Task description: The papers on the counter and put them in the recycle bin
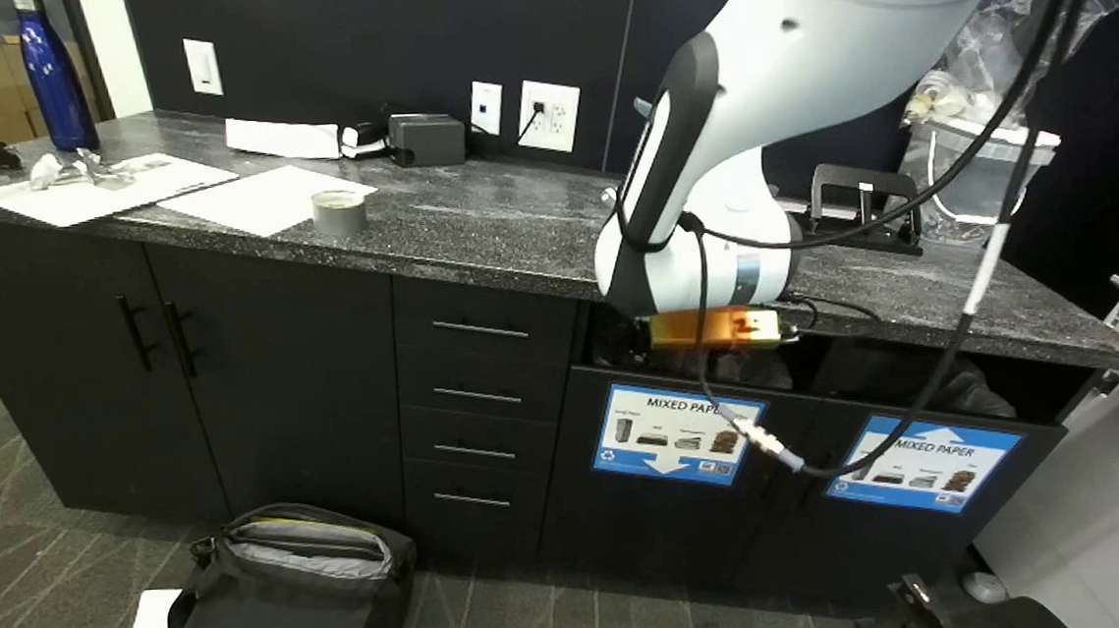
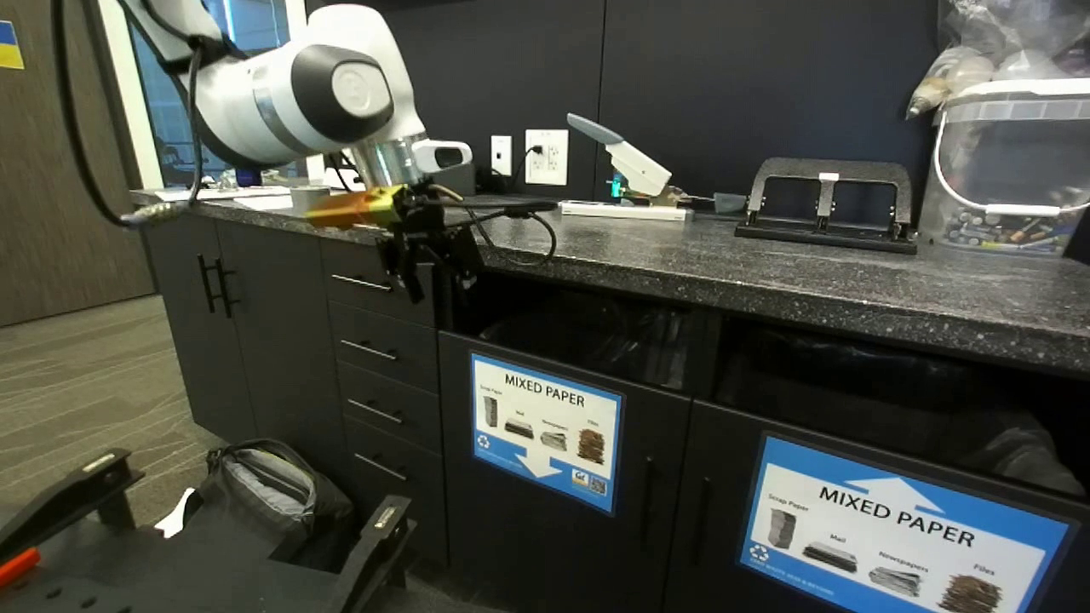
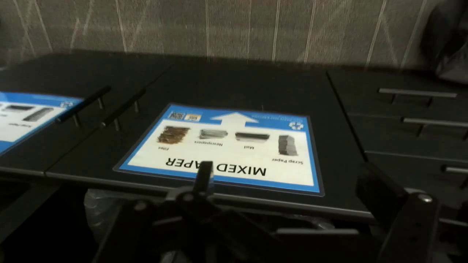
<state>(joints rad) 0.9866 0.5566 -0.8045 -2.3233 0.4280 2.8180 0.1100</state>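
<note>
White papers [image 1: 45, 172] lie crumpled on a sheet [image 1: 74, 207], long axes unclear.

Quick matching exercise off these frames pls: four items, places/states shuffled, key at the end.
Items
1. crumpled papers
2. hand
3. dark bag
4. hole punch

Places/states
A. on the carpet
B. beside the clear bucket
C. on a flat white sheet
D. jaws wide apart

Pairs: 1-C, 2-D, 3-A, 4-B
</note>
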